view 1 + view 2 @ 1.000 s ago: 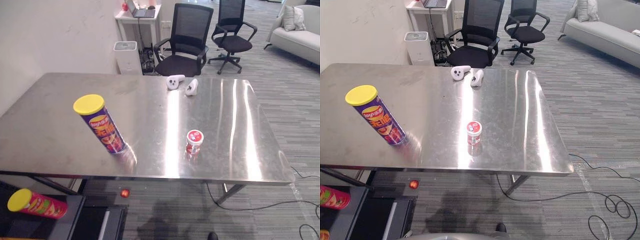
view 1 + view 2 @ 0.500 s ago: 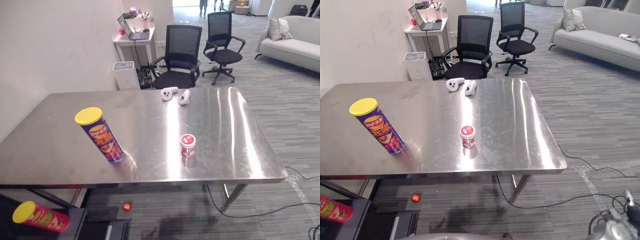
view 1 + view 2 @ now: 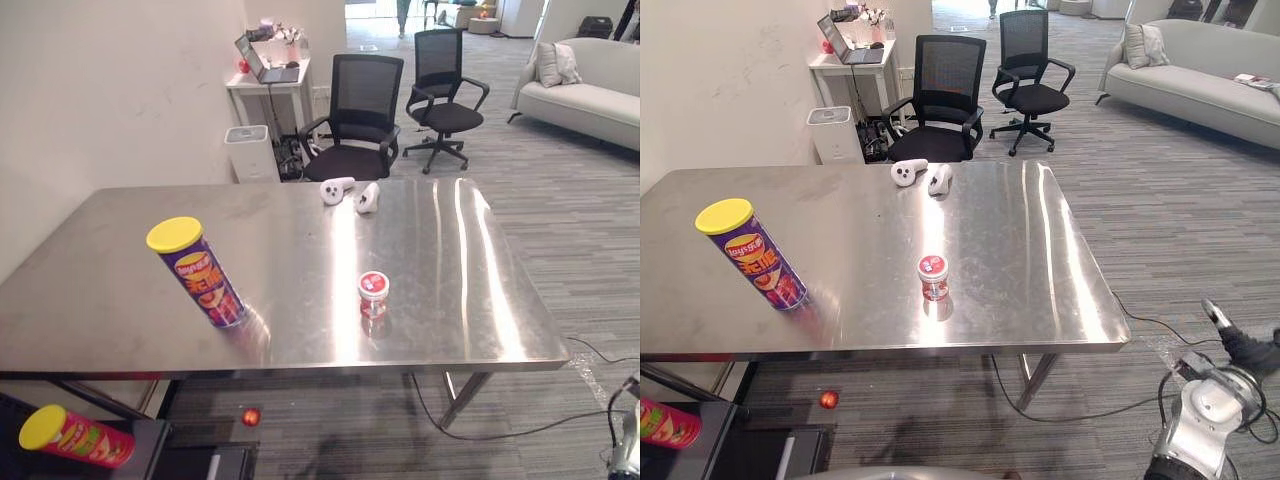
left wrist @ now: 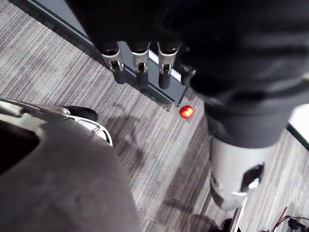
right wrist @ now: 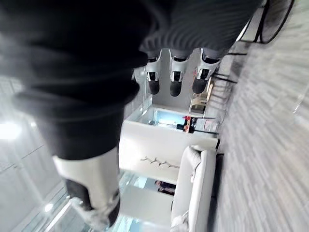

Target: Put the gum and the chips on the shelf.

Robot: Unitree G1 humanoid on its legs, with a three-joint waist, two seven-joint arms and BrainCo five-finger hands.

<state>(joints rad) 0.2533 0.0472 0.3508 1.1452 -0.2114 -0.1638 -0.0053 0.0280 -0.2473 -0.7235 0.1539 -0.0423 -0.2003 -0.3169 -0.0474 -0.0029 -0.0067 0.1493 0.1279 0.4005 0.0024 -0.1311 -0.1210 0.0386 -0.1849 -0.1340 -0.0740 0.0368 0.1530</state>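
A purple chips can [image 3: 195, 271] with a yellow lid stands upright on the left part of the steel table [image 3: 460, 250]. The gum [image 3: 373, 291], a small red-and-white jar, stands upright near the table's front middle. The dark shelf [image 3: 150, 440] sits low at the front left, below the table edge. My right hand [image 3: 1240, 350] hangs low at the right, off the table and far from the gum; its fingers [image 5: 174, 72] are straight and hold nothing. My left hand's fingers [image 4: 140, 65] point straight down over the carpet, holding nothing.
A red chips can [image 3: 75, 437] lies on the shelf. Two white controllers [image 3: 348, 190] rest at the table's far edge. Behind the table are two black office chairs [image 3: 362, 110], a white bin [image 3: 250, 150], a laptop desk [image 3: 268, 75] and a sofa [image 3: 590, 70]. A red ball [image 3: 250, 416] lies on the floor.
The camera has pulled back and tipped up, showing more of the room. My right arm has risen further into the lower right of the right eye view. The chips can and gum have stayed put.
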